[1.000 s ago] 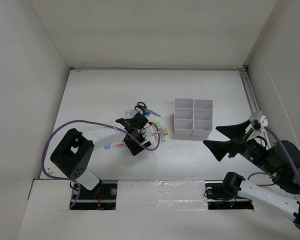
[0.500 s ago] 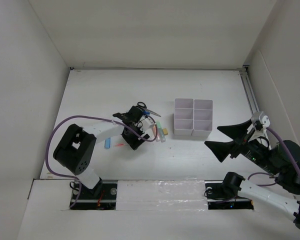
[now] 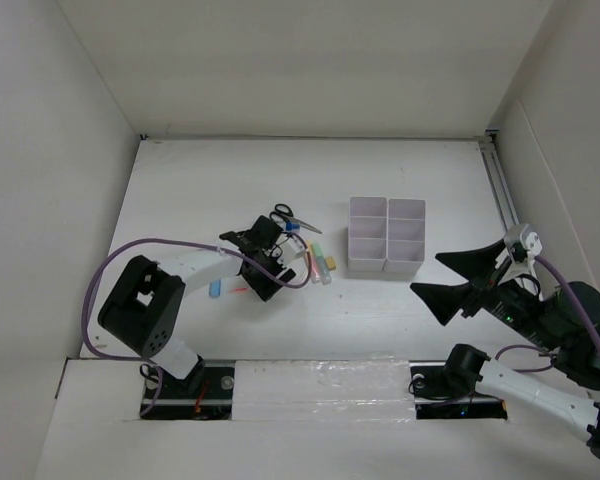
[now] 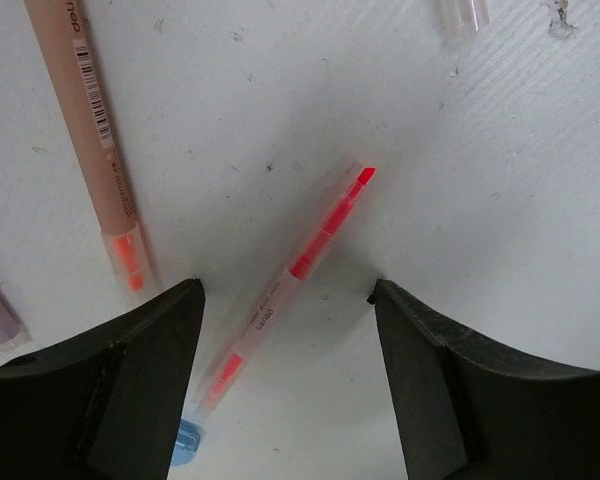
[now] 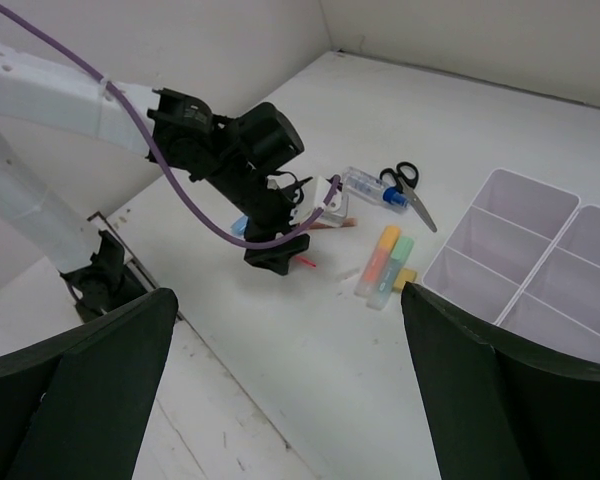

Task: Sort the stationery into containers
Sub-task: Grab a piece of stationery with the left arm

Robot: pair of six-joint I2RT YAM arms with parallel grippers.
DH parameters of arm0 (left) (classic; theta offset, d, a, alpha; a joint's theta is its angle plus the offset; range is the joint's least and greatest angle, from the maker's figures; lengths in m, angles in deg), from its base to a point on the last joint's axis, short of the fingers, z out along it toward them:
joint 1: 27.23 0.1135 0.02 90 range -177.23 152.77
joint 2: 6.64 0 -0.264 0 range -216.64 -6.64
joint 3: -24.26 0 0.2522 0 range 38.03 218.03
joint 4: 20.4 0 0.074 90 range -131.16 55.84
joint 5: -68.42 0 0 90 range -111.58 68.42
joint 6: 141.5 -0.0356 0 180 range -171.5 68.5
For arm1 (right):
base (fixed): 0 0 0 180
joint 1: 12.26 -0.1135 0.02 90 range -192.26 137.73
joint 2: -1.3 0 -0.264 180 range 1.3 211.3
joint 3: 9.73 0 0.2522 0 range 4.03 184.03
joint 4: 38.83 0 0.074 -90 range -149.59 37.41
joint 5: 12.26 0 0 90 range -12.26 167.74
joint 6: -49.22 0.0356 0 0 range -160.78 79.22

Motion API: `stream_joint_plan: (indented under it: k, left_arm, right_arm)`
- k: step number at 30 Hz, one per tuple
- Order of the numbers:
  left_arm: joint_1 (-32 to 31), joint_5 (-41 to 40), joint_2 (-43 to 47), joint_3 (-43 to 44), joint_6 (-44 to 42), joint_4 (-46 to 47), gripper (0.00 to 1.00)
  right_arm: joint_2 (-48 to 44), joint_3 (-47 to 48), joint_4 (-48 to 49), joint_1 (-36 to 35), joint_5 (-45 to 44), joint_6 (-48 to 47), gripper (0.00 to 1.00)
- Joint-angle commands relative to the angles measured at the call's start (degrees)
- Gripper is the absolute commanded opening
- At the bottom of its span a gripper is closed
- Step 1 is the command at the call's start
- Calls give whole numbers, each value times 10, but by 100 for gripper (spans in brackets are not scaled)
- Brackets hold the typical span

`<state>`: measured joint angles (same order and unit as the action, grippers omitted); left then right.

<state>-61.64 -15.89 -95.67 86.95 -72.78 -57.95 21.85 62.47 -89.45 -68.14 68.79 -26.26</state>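
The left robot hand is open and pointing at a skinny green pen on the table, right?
Not quite. The pen is red, not green. The left wrist view shows it lying on the table, in line with the gap of the open left gripper.

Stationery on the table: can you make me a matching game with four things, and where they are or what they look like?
Things:
1. scissors
2. thin red pen
3. organiser
4. right gripper

Clues:
A. white, with six square compartments
B. lying on the table between the open fingers of the left gripper
C. black handles, next to the blue-capped tube
D. wide open, holding nothing

Pairs: 1-C, 2-B, 3-A, 4-D
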Motion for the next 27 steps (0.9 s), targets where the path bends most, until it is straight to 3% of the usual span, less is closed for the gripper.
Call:
stream_joint_plan:
  k: [1, 9, 17, 18, 20, 27]
  left_arm:
    - [2, -36, -11, -42, -27, -43, 64]
    - [2, -16, -22, -42, -27, -54, 49]
    - [2, -5, -28, -42, -38, -60, 41]
    - [2, -5, -28, -42, -38, -60, 38]
    - [2, -5, -28, -42, -38, -60, 20]
    - [2, -5, -28, -42, -38, -55, 0]
  right_arm:
    - [-7, 10, 14, 1, 6, -4, 100]
    - [-12, 10, 14, 1, 6, -4, 100]
    - [-17, 21, 3, 1, -10, -4, 100]
    - [-17, 26, 3, 1, -10, -4, 100]
    - [-17, 26, 3, 1, -10, -4, 100]
    - [-29, 32, -8, 1, -16, -4, 100]
